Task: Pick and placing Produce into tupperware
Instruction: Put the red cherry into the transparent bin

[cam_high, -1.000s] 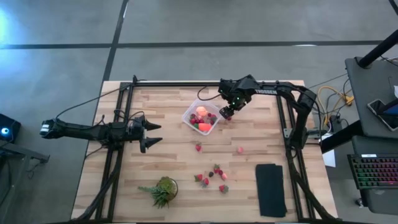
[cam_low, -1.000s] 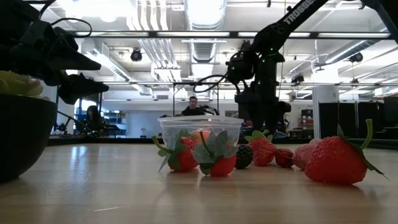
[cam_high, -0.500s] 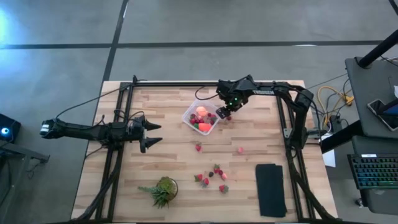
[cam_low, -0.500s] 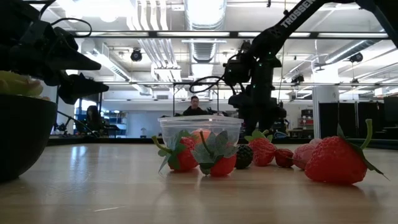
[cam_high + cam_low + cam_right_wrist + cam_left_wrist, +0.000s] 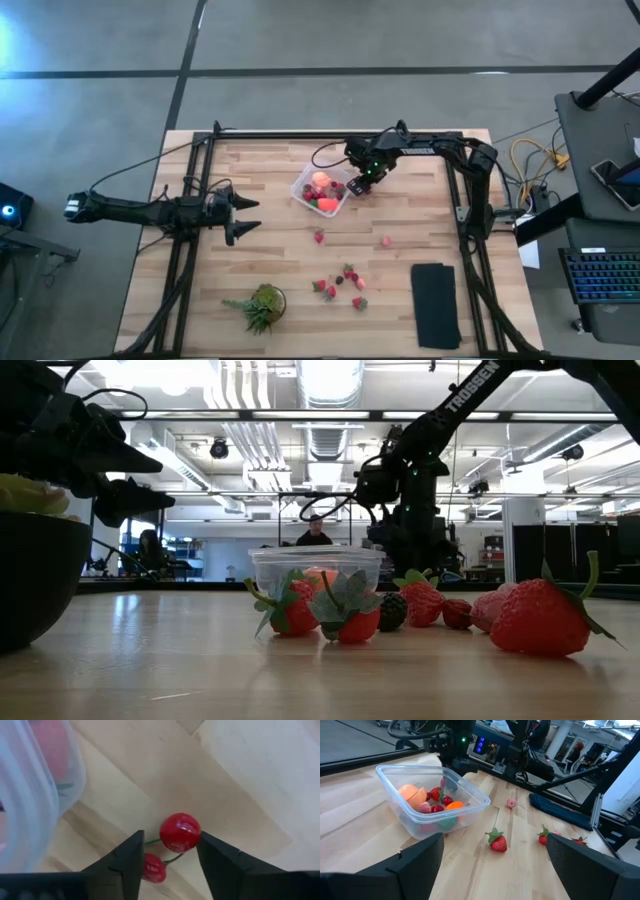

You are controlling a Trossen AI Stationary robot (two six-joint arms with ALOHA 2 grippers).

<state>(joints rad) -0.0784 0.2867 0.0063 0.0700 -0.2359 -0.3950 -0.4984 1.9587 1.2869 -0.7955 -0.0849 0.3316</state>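
2 arms worked over the wooden table. Several loose strawberries lay scattered near the table's front middle, with 1 more strawberry alone between that cluster and the tupperware, and a small pink piece off to its right. Nearby stood a spiky potted plant at the front left and a flat black pad at the front right; none of these lay between the right tool and the tub. The tupperware sat toward the table's back centre and held a pink-orange round fruit, an orange carrot piece and a few red berries. Just beside the tub's right edge, a pair of red cherries on thin stems rested on the wood, and the right tool's 2 fingers stood either side of the upper cherry, close to it but not visibly pressing. The left tool hung over the table's left side with its fingers spread wide, well apart from everything.

Compared with 1 second earlier, the right tool had shifted slightly left and come down, and its fingers had drawn closer together; the left arm had stayed put.
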